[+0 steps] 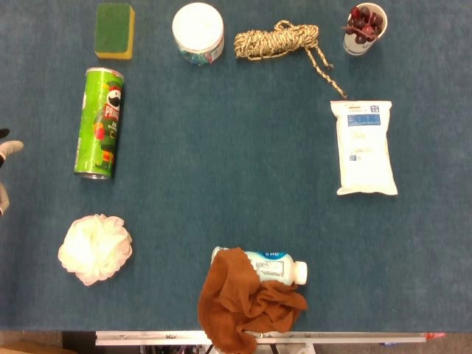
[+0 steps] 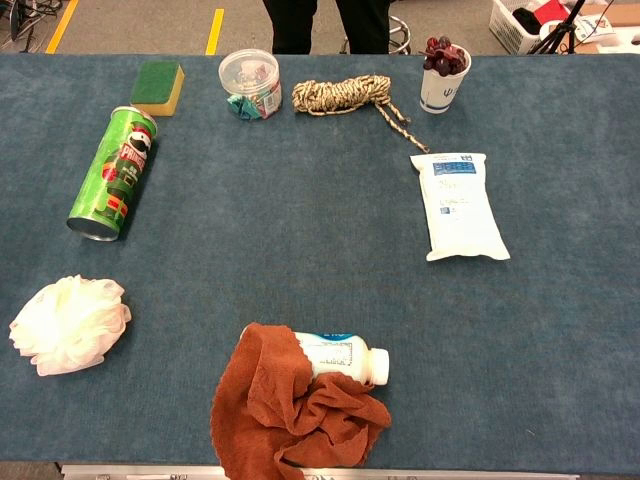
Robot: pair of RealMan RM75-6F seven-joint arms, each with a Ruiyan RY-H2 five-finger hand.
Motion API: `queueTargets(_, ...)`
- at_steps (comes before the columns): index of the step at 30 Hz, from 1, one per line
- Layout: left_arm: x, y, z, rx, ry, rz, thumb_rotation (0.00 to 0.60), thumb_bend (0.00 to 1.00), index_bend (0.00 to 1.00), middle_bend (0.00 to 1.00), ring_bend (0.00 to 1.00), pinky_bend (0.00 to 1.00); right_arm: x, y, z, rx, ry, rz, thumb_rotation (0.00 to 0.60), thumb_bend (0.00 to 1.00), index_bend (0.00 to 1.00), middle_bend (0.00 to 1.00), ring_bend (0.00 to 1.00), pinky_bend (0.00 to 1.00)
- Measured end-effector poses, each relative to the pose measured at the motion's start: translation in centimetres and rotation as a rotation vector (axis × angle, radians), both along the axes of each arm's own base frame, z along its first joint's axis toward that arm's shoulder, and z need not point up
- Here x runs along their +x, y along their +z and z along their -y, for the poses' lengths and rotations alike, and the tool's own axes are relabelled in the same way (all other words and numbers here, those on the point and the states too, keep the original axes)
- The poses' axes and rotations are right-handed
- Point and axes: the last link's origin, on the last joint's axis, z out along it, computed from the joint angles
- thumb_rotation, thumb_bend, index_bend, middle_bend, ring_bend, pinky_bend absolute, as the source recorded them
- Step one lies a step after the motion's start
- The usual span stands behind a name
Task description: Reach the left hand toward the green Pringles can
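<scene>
The green Pringles can [image 1: 99, 122] lies on its side at the left of the blue table, its bottom end toward me; the chest view shows the can [image 2: 113, 172] too. Only the fingertips of my left hand [image 1: 6, 166] show, at the left edge of the head view, apart from the can and level with its lower end. The fingertips are spread with nothing between them. My left hand is outside the chest view. My right hand is in neither view.
Behind the can lie a green and yellow sponge [image 1: 114, 29] and a white-lidded tub [image 1: 198, 32]. A white bath pouf [image 1: 95, 248] sits in front of it. Elsewhere: coiled rope [image 1: 278, 40], cup of red items [image 1: 364, 28], white packet [image 1: 363, 147], bottle [image 1: 274, 267] under a brown cloth [image 1: 242, 301].
</scene>
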Motion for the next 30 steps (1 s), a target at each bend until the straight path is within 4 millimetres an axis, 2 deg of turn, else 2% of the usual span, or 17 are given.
queueTargets(3, -0.04, -0.23, -0.18, -0.004, 0.013, 0.0, 0.6, 1.0, 0.23, 0.12, 0.16, 0.39, 0.03, 0.07, -0.13, -0.004, -0.003, -0.003, 0.6, 0.05, 0.31, 0.21, 0.2, 0.39)
queueTargets(7, -0.07, -0.5, -0.3, -0.012, 0.038, 0.008, 0.6, 1.0, 0.13, 0.05, 0.1, 0.33, 0.12, 0.2, -0.26, -0.012, -0.002, -0.004, 0.6, 0.05, 0.31, 0.21, 0.2, 0.39)
queueTargets(10, 0.04, -0.58, -0.34, -0.019, 0.049, 0.016, 0.6, 1.0, 0.08, 0.01, 0.05, 0.24, 0.17, 0.24, -0.31, -0.014, -0.001, -0.004, 0.6, 0.05, 0.31, 0.21, 0.2, 0.39)
queueTargets(13, 0.22, -0.54, -0.35, -0.018, 0.049, 0.029, 0.6, 1.0, 0.06, 0.0, 0.01, 0.09, 0.15, 0.19, -0.31, -0.011, -0.003, -0.004, 0.6, 0.05, 0.31, 0.21, 0.2, 0.39)
queueTargets(15, 0.29, -0.47, -0.34, -0.015, 0.045, 0.032, 0.6, 1.0, 0.05, 0.0, 0.0, 0.04, 0.15, 0.16, -0.31, -0.01, -0.003, -0.004, 0.6, 0.05, 0.31, 0.21, 0.2, 0.39)
queueTargets(20, 0.21, -0.56, -0.25, -0.027, 0.05, 0.033, 0.6, 1.0, 0.03, 0.0, 0.0, 0.0, 0.16, 0.13, -0.31, -0.009, -0.002, -0.004, 0.6, 0.05, 0.31, 0.21, 0.2, 0.39)
queueTargets(30, 0.44, -0.98, -0.17, -0.053, 0.043, 0.064, 0.6, 1.0, 0.02, 0.0, 0.0, 0.0, 0.18, 0.25, -0.32, -0.014, -0.002, -0.002, 0.6, 0.05, 0.31, 0.21, 0.2, 0.39)
